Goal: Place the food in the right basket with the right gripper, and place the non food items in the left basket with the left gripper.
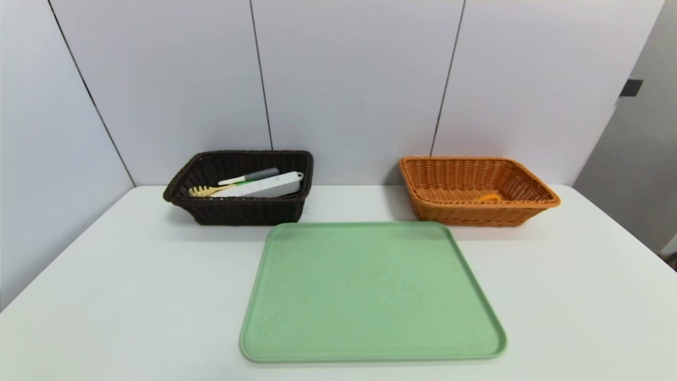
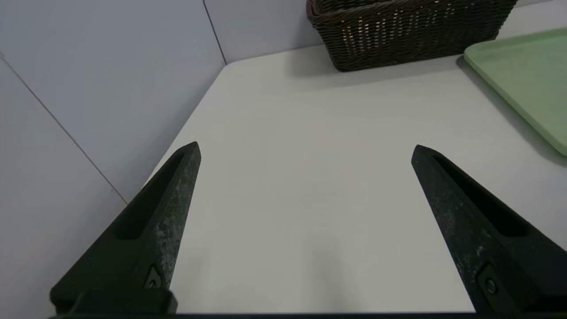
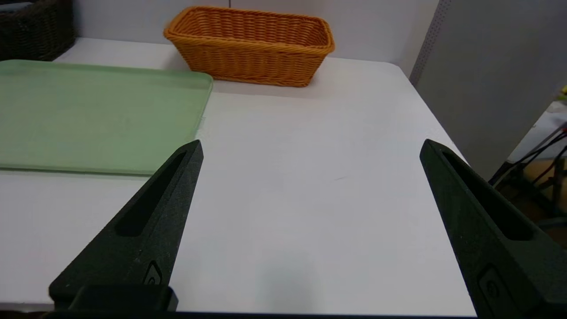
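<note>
The dark brown left basket at the back left holds a white box, a grey-handled tool and a yellow pasta fork. The orange right basket at the back right holds an orange food item. The green tray between them lies bare. My left gripper hangs open over the table's left side, nothing between its fingers. My right gripper is open over the right side, also holding nothing. Neither arm shows in the head view.
The white table is walled by grey panels behind and to the left. Its right edge drops off near a grey partition, with cables on the floor beyond.
</note>
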